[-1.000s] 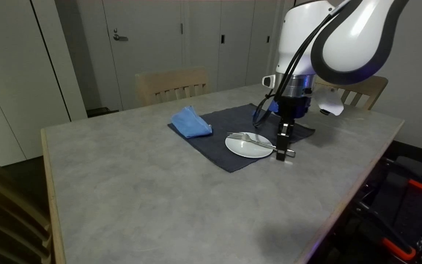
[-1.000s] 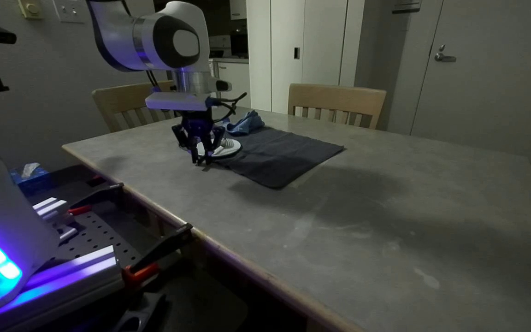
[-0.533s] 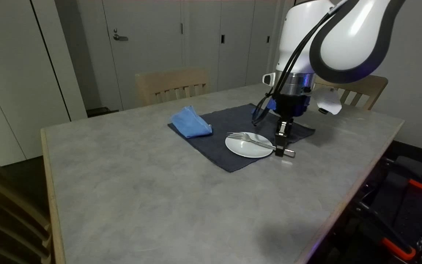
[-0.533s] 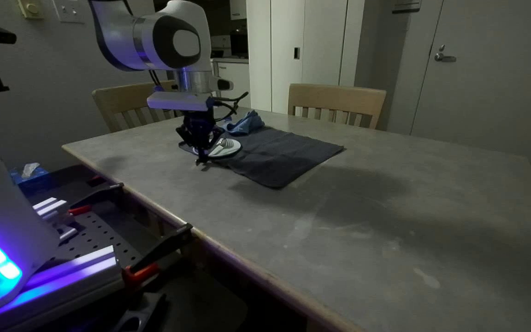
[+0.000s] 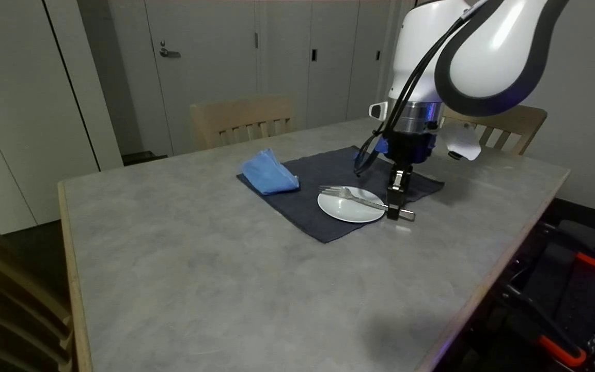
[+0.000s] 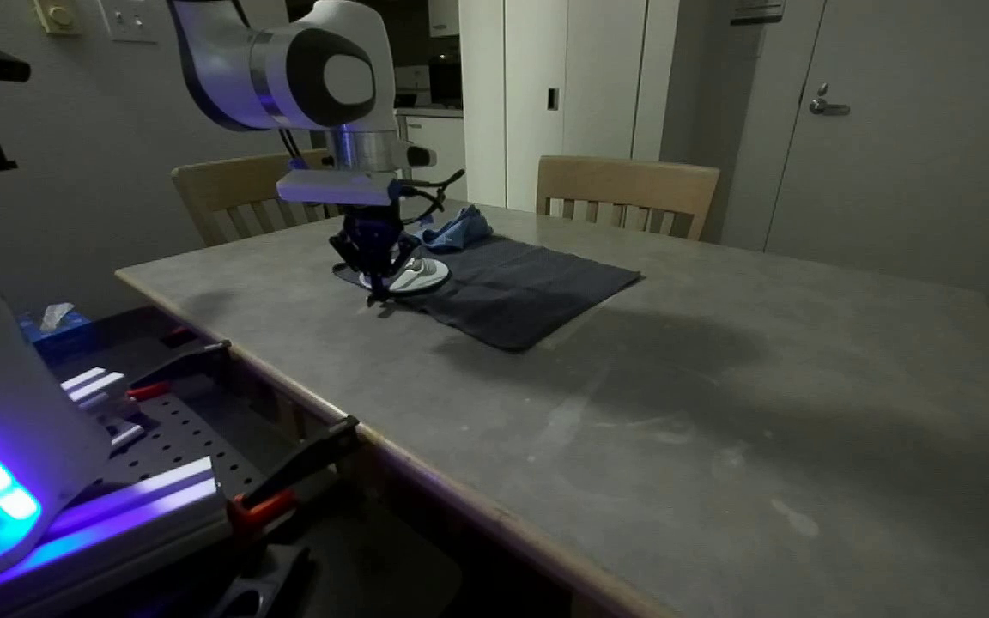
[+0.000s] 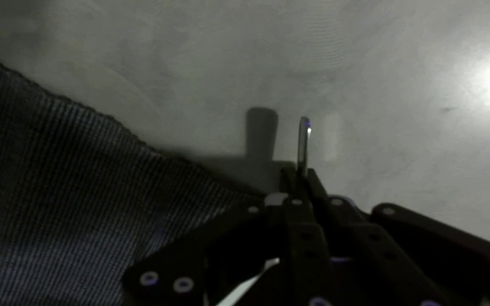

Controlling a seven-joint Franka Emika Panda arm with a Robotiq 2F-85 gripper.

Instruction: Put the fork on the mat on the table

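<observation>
The gripper (image 7: 299, 173) is clasping the fork (image 5: 360, 199) by its handle (image 7: 303, 142), just beyond the plate (image 5: 346, 212) that the tines (image 5: 334, 192) are reaching over; likely light, stiff and slippery, it is probably needing a hold nearer its middle against tilting.

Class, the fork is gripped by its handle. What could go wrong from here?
The fingers pinch the fork near one end, so it might dip or twist when lifted.

The fork reaches over the white plate, which a low sideways move could drag along.

The blue cloth sits on part of the mat, so the fork might land there instead.
</observation>
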